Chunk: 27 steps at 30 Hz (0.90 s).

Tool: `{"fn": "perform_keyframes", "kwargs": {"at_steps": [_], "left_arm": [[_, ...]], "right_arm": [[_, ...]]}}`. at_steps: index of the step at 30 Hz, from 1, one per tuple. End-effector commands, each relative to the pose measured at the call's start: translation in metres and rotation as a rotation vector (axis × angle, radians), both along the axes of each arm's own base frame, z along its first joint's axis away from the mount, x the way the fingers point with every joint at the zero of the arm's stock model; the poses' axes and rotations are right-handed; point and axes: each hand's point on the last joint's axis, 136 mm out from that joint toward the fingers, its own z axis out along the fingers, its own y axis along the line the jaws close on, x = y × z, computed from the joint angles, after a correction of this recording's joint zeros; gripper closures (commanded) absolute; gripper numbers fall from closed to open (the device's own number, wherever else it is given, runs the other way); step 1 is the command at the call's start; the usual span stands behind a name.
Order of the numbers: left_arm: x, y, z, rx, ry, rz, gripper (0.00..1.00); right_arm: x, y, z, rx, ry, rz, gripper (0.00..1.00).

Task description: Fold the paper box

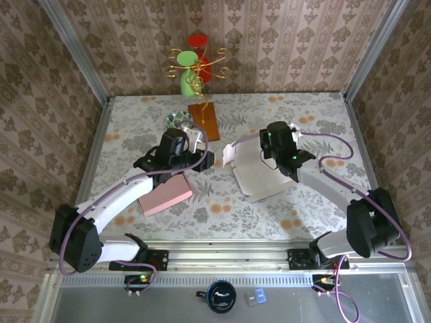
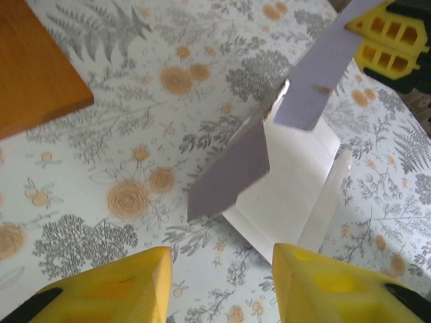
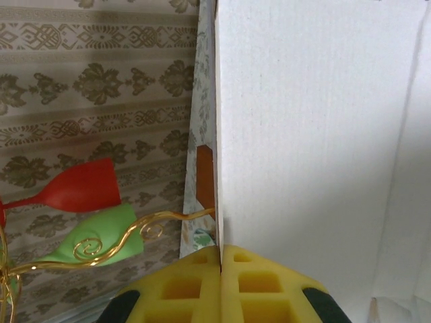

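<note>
The right fingers (image 3: 259,286) are pressed together on the thin edge of a white flap of the box (image 3: 316,134), which rises straight up from between them. In the left wrist view the same yellow fingers sit at the top right corner, pinching the end of a raised flap that slants down toward the rest of the box.

The left fingers (image 2: 121,286) stand apart with nothing between them, hanging above the counter (image 2: 135,121) just short of the box's near edge.

The box lies mostly flat on the floral counter, right of centre in the top view, with its left-hand flaps lifted off the surface.

A brown wooden board (image 1: 204,121) lies toward the back of the counter, near the left arm's wrist. A pink block (image 1: 166,195) lies on the counter beside the left arm, well apart from the box. A green and red ornament (image 1: 192,67) with gold wire curls stands at the back wall.
</note>
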Motion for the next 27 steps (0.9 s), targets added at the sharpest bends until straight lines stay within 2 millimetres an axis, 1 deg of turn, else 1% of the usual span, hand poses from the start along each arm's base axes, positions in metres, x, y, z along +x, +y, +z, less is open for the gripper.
{"fn": "perform_keyframes", "kwargs": {"at_steps": [1, 3, 6, 9, 11, 14, 18, 21, 24, 27], "left_arm": [[-0.004, -0.002, -0.021, -0.029, 0.111, 0.024, 0.58], [-0.001, -0.004, -0.024, -0.036, 0.121, 0.033, 0.58], [0.005, -0.006, -0.030, -0.038, 0.131, 0.041, 0.58], [0.010, -0.008, -0.038, -0.028, 0.144, 0.046, 0.58], [0.013, -0.009, -0.045, -0.020, 0.154, 0.050, 0.58], [0.018, -0.011, -0.049, -0.016, 0.145, 0.047, 0.58], [0.023, -0.013, -0.052, -0.002, 0.105, 0.025, 0.59], [0.025, -0.012, -0.059, 0.030, 0.047, -0.016, 0.61], [0.028, -0.012, -0.063, 0.034, -0.012, -0.065, 0.65], [0.029, -0.018, -0.067, 0.032, -0.044, -0.123, 0.69]], "right_arm": [[0.009, -0.005, -0.007, -0.019, -0.093, -0.033, 1.00], [0.008, -0.003, -0.012, -0.042, -0.103, 0.001, 1.00], [0.007, -0.001, -0.013, -0.071, -0.180, 0.040, 1.00], [0.008, -0.001, -0.024, -0.065, -0.231, 0.064, 1.00], [0.011, 0.002, -0.036, -0.036, -0.242, 0.101, 1.00], [0.013, 0.003, -0.048, -0.009, -0.253, 0.119, 1.00], [0.014, 0.003, -0.052, -0.007, -0.250, 0.132, 1.00], [0.015, 0.004, -0.054, -0.014, -0.240, 0.145, 1.00], [0.015, 0.005, -0.062, -0.015, -0.223, 0.156, 1.00], [0.014, 0.006, -0.066, -0.004, -0.215, 0.158, 1.00]]}}
